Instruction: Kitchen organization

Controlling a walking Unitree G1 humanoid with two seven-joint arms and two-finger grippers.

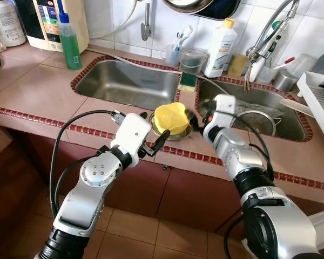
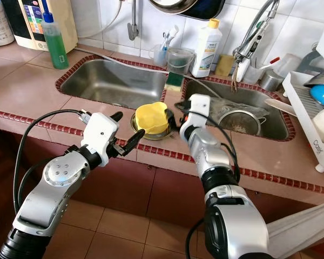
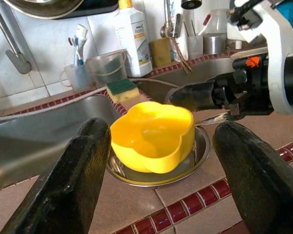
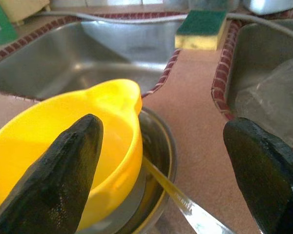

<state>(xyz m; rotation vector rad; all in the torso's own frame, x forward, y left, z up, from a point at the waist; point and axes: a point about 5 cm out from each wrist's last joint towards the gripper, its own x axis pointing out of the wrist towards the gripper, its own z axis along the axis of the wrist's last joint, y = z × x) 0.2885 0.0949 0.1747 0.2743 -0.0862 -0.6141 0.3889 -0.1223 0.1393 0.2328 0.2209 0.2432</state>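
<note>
On counter, one yellow bowl point(image 1: 171, 118), one steel dish point(image 3: 198, 156)

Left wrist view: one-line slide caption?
Open left hand faces yellow bowl in steel dish; right hand beside it.

A yellow lobed bowl point(image 1: 171, 118) sits tilted inside a shallow steel dish point(image 3: 198, 155) on the tiled counter point(image 1: 38, 91), a metal utensil point(image 4: 185, 204) beneath it.

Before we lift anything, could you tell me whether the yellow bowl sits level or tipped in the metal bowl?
Tipped. The yellow bowl leans inside the metal bowl, one side raised above the rim, with a utensil handle poking out beneath it.
</note>
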